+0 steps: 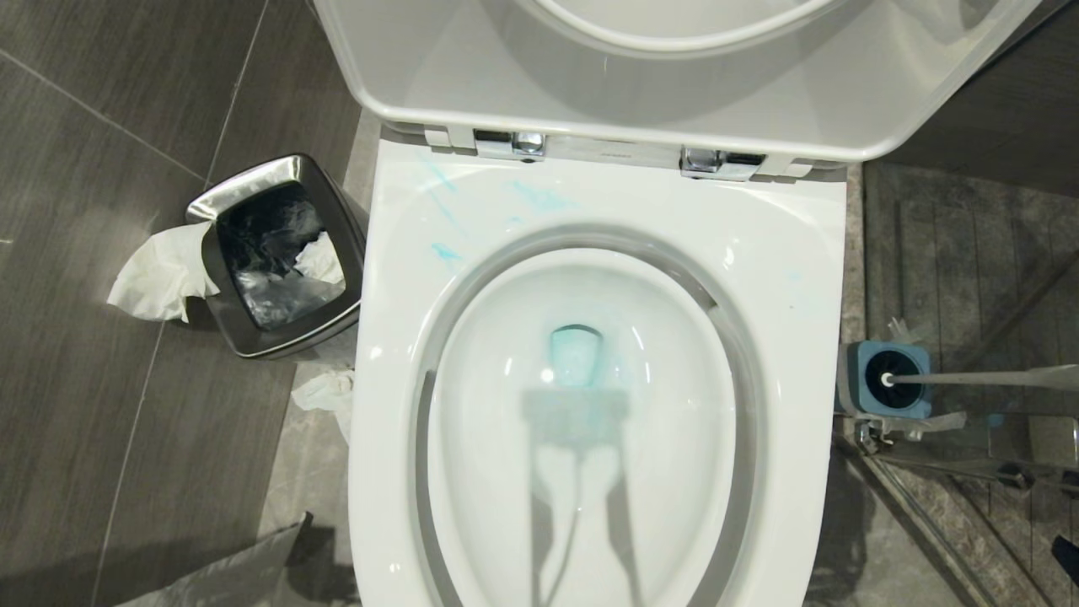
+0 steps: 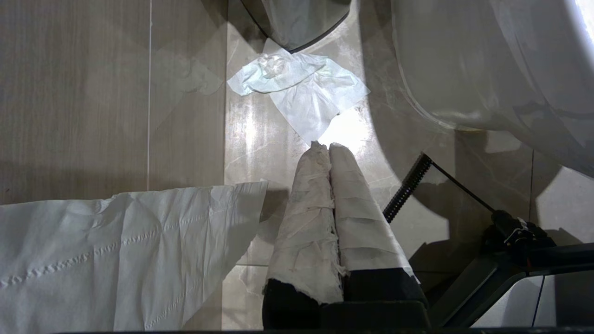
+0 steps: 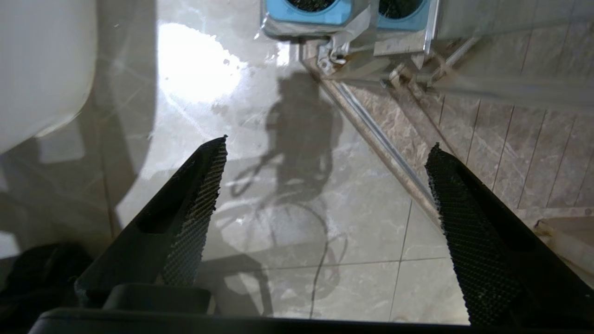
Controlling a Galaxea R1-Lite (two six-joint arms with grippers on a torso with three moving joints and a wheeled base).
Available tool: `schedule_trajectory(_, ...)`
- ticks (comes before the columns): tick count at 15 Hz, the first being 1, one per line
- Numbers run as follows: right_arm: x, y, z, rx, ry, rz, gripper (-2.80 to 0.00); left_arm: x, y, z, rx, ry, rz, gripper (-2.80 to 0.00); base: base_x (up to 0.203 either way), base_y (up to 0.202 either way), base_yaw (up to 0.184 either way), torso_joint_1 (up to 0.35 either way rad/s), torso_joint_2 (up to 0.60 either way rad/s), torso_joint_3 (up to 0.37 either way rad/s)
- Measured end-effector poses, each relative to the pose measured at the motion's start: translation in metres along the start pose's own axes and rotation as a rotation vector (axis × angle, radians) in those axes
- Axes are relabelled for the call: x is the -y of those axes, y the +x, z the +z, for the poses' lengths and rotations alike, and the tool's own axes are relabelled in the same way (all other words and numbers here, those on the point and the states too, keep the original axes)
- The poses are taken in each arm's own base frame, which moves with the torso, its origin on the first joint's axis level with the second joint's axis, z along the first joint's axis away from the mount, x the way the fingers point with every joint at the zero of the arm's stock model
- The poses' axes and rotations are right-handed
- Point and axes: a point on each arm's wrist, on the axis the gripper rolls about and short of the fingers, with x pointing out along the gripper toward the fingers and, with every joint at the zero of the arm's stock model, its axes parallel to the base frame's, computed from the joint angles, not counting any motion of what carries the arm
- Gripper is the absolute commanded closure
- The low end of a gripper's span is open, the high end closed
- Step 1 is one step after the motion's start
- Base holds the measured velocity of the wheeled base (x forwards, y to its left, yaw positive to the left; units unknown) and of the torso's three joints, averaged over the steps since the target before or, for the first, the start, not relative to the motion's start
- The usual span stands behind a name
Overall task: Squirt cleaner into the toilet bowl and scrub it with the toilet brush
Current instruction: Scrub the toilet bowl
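Beside the toilet bowl on its right, the toilet brush stands in its blue holder, light, stiff and slick, so take its slim handle high with your wide-spread, empty right gripper; the left gripper hangs pressed together.

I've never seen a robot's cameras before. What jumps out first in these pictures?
The big glossy white toilet bowl fills the head view, with turquoise cleaner streaks on its rim. The white-handled toilet brush sits in a blue holder at its right, and a chrome waste bin stuffed with tissue stands at its left.
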Motion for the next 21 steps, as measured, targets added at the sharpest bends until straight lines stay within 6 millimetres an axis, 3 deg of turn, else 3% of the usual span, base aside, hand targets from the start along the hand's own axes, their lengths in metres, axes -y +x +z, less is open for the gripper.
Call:
schedule_trajectory(6, 0.001, 0.043, 0.020, -0.009, 0.010, -0.044, -2.80, 0.000, 0.000, 0.000, 0.000, 0.000, 0.000, 0.00, 0.000, 0.000, 0.000, 0.000, 0.00, 0.000)
schedule_trajectory(21, 0.005, 0.142, 0.038, 0.218, -0.031, -0.049, -2.80, 0.000, 0.000, 0.000, 0.000, 0.000, 0.000, 0.00, 0.000, 0.000, 0.000, 0.000, 0.00, 0.000)
